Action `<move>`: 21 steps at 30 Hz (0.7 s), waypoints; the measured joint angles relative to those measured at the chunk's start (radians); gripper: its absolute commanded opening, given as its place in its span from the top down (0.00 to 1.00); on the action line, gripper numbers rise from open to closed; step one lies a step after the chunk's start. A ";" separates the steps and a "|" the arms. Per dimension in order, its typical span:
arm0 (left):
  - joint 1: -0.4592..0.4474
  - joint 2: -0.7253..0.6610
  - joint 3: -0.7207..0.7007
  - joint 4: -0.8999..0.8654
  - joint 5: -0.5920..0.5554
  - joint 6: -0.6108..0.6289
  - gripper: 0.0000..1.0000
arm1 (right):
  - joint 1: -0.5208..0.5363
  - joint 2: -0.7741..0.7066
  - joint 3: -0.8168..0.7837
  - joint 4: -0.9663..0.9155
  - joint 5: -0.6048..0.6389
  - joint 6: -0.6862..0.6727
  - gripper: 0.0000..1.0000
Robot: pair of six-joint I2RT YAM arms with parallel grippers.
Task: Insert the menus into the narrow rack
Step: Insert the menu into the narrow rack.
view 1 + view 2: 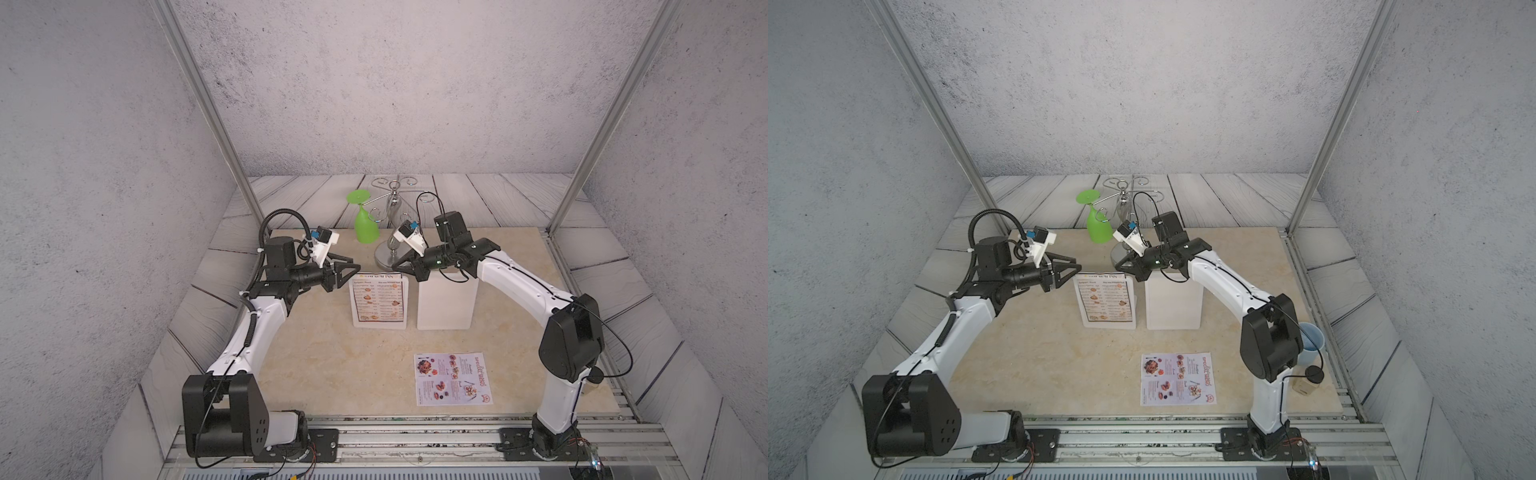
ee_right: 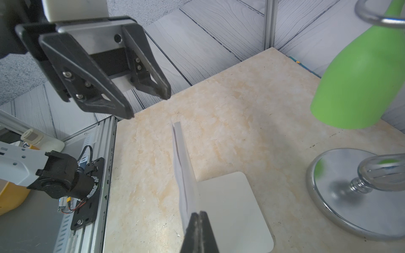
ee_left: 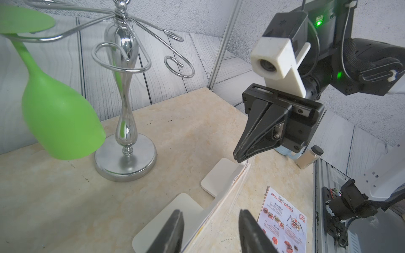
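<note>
Plainly the right claw point(image 2: 199, 215) is pressed together at the white menu point(image 1: 379, 301), any pinch unclear; left claw point(image 3: 211, 214) spread.

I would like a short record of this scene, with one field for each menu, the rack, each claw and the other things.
dim sum menu: stands upright at the white rack
special menu: lies flat on the table near the front, untouched
left claw: open, at one top corner of the upright menu
right claw: shut at the other top corner; grip on the sheet unclear
other: green glass hangs upside down on a metal stand
</note>
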 measured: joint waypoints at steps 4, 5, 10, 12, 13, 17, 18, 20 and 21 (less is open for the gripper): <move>0.000 0.000 0.000 0.000 0.000 0.000 0.55 | 0.002 0.000 -0.023 0.013 0.000 0.002 0.98; 0.000 0.000 0.000 0.000 0.000 0.000 0.55 | 0.003 0.000 -0.029 0.015 0.000 0.003 0.98; 0.000 0.000 0.000 0.000 0.000 0.000 0.55 | 0.003 0.000 -0.055 0.034 0.000 0.009 0.99; 0.000 0.000 0.000 0.000 0.000 0.000 0.55 | 0.003 0.000 -0.059 0.045 0.000 0.010 0.99; 0.000 0.000 0.000 0.000 0.000 0.000 0.55 | 0.003 0.000 -0.061 0.047 0.000 0.010 0.99; 0.000 0.000 -0.001 0.000 0.000 0.000 0.55 | 0.003 -0.002 -0.069 0.063 0.000 0.010 0.99; 0.000 0.000 -0.001 0.000 0.000 0.000 0.55 | 0.003 -0.002 -0.071 0.066 0.000 0.010 0.99; 0.000 0.000 -0.001 0.000 0.000 0.000 0.55 | 0.003 -0.003 -0.072 0.068 0.001 0.010 0.99; 0.000 0.000 -0.001 0.000 0.000 0.000 0.55 | 0.003 -0.003 -0.072 0.069 0.002 0.010 0.99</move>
